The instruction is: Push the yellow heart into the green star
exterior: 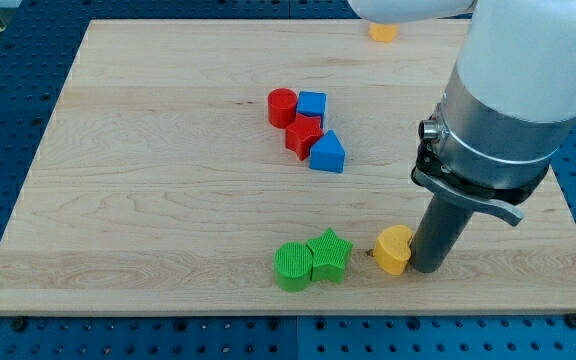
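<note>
The yellow heart (393, 249) lies near the view's bottom, right of centre. The green star (329, 255) lies a short gap to its left, touching a green round block (293, 266) on its own left. My tip (428, 266) is down on the board, right against the yellow heart's right side. The heart sits between my tip and the green star.
A cluster in the middle of the wooden board (148, 180): a red cylinder (282, 107), a blue cube (312, 105), a red star (304, 136) and a blue triangle block (327, 153). Another yellow block (382, 32) sits at the top edge, partly hidden by the arm.
</note>
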Controlling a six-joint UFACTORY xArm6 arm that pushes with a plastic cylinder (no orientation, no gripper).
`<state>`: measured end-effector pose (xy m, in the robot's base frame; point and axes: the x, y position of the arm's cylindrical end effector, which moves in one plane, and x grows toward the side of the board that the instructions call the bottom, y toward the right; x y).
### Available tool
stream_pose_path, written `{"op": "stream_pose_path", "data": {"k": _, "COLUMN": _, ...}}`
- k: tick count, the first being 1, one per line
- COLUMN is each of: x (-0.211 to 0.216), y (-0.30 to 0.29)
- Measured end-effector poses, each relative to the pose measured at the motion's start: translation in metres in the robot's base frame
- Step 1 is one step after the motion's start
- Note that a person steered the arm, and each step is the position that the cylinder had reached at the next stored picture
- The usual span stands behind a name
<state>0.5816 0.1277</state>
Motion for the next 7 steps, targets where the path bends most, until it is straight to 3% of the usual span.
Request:
{"op": "stream_pose_path", "data": {"k": 3, "x": 0.000, "y": -0.006}}
{"op": "stream_pose_path", "data": {"k": 7, "x": -0.006, "y": -0.068}}
